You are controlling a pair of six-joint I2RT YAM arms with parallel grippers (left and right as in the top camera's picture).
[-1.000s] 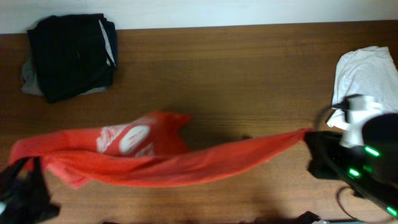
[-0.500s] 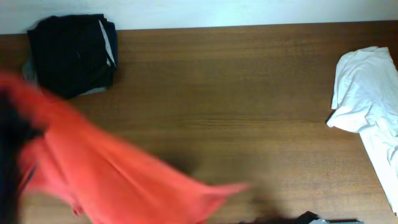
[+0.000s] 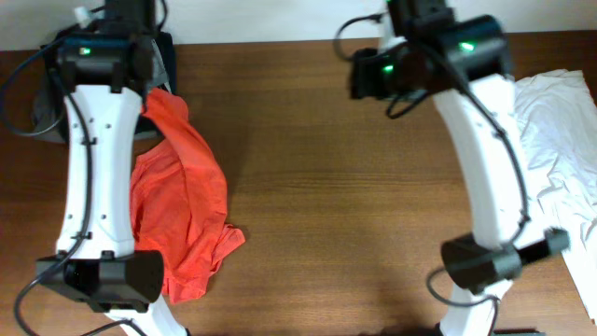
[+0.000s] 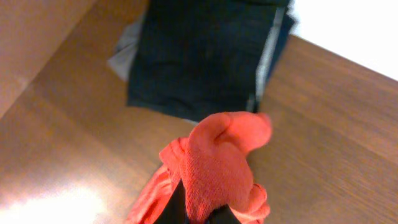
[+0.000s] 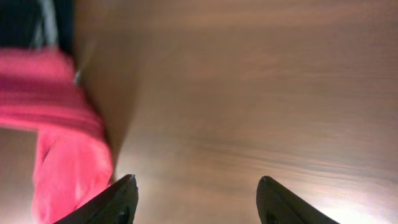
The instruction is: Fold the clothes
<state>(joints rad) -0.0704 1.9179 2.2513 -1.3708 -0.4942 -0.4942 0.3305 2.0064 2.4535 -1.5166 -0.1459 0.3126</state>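
I have the left tool (image 4: 199, 210) clamped on a bunched fold of the red shirt (image 3: 182, 215), held just beside the dark folded pile (image 4: 199, 56). The rest of the shirt trails crumpled over the desk (image 3: 336, 187), away from that pile. My right tool (image 5: 198, 200) is spread wide with nothing in it, out past the shirt from the pile. By my reading, only the dark pile is done. The red shirt has no fold in it yet, and the white garment (image 3: 560, 159), well apart from the pile at the desk's far end, lies rumpled and untouched.
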